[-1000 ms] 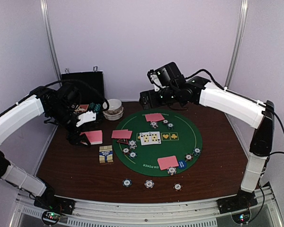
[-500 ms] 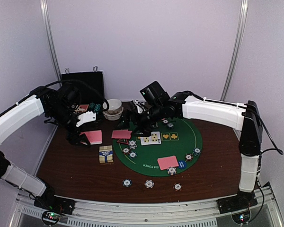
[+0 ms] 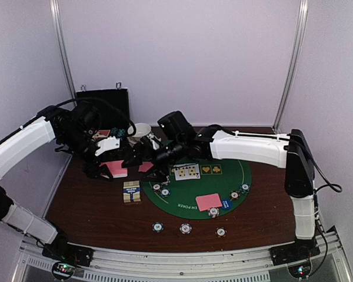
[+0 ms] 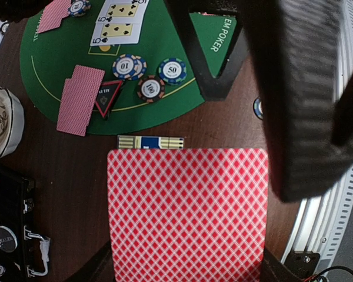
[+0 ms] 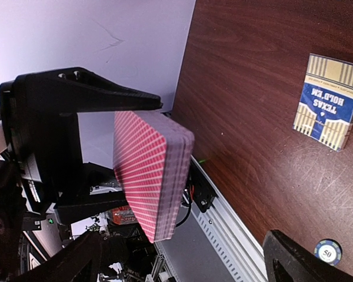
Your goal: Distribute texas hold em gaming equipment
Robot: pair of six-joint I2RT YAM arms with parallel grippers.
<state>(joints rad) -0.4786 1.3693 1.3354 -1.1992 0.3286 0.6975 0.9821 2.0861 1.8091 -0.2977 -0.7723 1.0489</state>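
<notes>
My left gripper [image 3: 107, 168] is shut on a deck of pink-backed playing cards [image 3: 116, 169], held over the brown table left of the mat. The deck [image 4: 187, 211] fills the lower middle of the left wrist view, with the left gripper [image 4: 187, 261] at its lower edge. My right gripper [image 3: 140, 157] stands open right beside the deck; its dark fingers [image 4: 306, 100] loom there. In the right wrist view the deck [image 5: 150, 176] hangs ahead of the open right gripper [image 5: 188, 264], apart from both fingers. Face-up cards [image 3: 187, 171], pink cards [image 3: 209, 201], chips [image 4: 128, 66] and a red-triangle button [image 4: 107, 97] lie on the mat.
The round green mat [image 3: 235, 167] lies mid-table. A blue and gold card box [image 3: 132, 191] lies beside its left edge. Three chips [image 3: 185, 228] sit near the front edge. A white bowl [image 3: 142, 132] and a black case [image 3: 103, 101] stand at the back left.
The right arm has swung left from the mat's far side, across the mat, to the deck in my left gripper. The left arm and deck have stayed put.
</notes>
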